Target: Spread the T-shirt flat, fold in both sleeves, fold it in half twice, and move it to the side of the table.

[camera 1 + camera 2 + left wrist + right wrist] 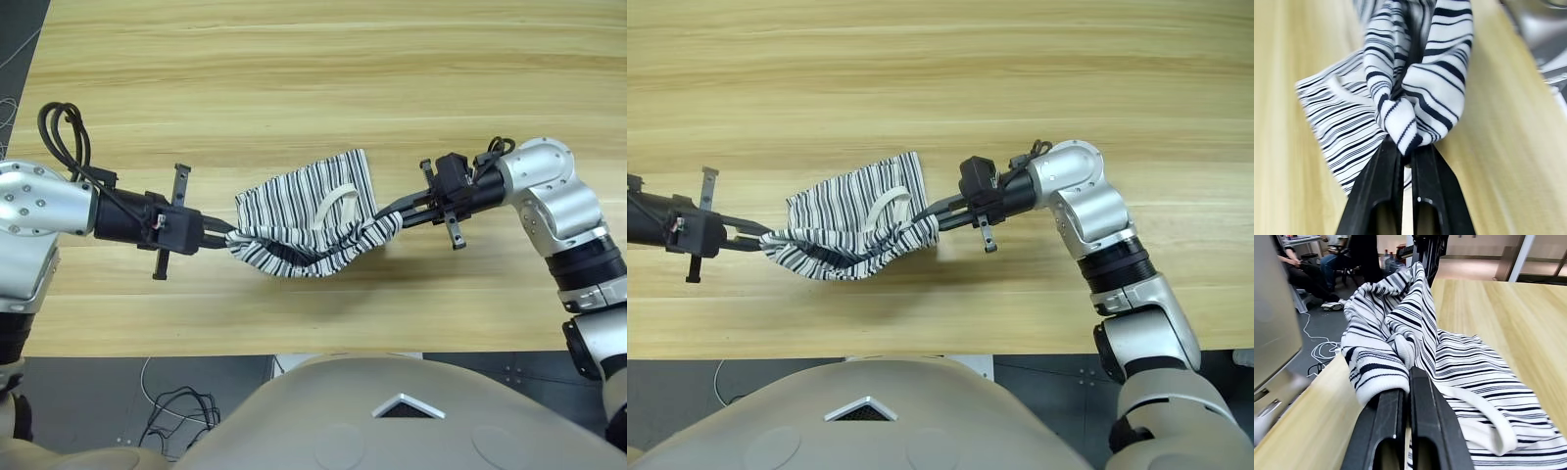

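A black-and-white striped T-shirt (pixel 309 211) hangs bunched between my two grippers over the near middle of the wooden table (pixel 313 69). Its white collar band (pixel 336 202) faces up. My left gripper (pixel 230 234) is shut on the shirt's left end, and the wrist view shows cloth (pixel 1415 88) pinched between the black fingers (pixel 1382 181). My right gripper (pixel 390 217) is shut on the shirt's right end, with the hem (pixel 1376 367) clamped between its fingers (pixel 1422 416). The far part of the shirt rests on the table; the near edge sags between the grippers.
The table's near edge (pixel 294 348) runs just below the shirt. Cables (pixel 181 406) lie on the dark floor in front. The far half of the tabletop is bare wood. People sit in chairs (pixel 1327 264) beyond the table's left end.
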Controlling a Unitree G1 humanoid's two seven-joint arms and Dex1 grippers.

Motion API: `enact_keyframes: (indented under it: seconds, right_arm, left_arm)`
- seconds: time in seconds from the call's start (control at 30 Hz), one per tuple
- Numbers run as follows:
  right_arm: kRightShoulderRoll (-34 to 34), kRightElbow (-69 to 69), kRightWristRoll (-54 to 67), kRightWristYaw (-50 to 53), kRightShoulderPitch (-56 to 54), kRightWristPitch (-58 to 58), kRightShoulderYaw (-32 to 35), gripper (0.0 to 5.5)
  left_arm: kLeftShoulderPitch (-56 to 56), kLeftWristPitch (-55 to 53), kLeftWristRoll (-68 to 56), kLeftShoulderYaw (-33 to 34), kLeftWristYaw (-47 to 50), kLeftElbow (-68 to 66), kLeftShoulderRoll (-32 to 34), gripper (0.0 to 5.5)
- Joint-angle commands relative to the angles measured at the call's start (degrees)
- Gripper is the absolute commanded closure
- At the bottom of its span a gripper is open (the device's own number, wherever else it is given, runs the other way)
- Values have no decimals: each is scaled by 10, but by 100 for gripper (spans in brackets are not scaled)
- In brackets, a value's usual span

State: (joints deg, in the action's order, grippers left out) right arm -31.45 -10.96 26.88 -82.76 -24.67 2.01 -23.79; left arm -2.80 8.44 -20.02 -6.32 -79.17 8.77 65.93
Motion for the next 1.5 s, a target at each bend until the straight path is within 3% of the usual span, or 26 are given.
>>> enact_keyframes:
  seconds: [0.03,0.5,0.53,0.8,0.97,1.2,1.37,1.5]
  right_arm:
    - [35,-74,-30,2,-45,-27,23,538]
    - [176,-453,-167,58,-183,-183,61,538]
    - [182,-481,-180,75,-194,-187,63,540]
    - [192,-597,-243,217,-251,-208,105,385]
    - [179,-620,-282,276,-260,-224,113,348]
    - [193,-567,-253,217,-260,-272,159,348]
    - [204,-502,-292,237,-250,-347,133,348]
    - [264,-458,-299,198,-199,-345,84,348]
  left_arm:
    - [-53,-7,12,-13,-24,-71,-32,540]
    - [-229,12,121,-69,-37,-458,-190,540]
    - [-248,3,133,-71,-30,-502,-202,510]
    - [-342,29,184,-35,50,-733,-214,377]
    - [-360,45,208,-18,102,-792,-206,344]
    - [-363,73,206,15,104,-801,-208,344]
    - [-367,77,216,22,109,-804,-209,344]
    - [-367,83,222,26,112,-804,-218,344]
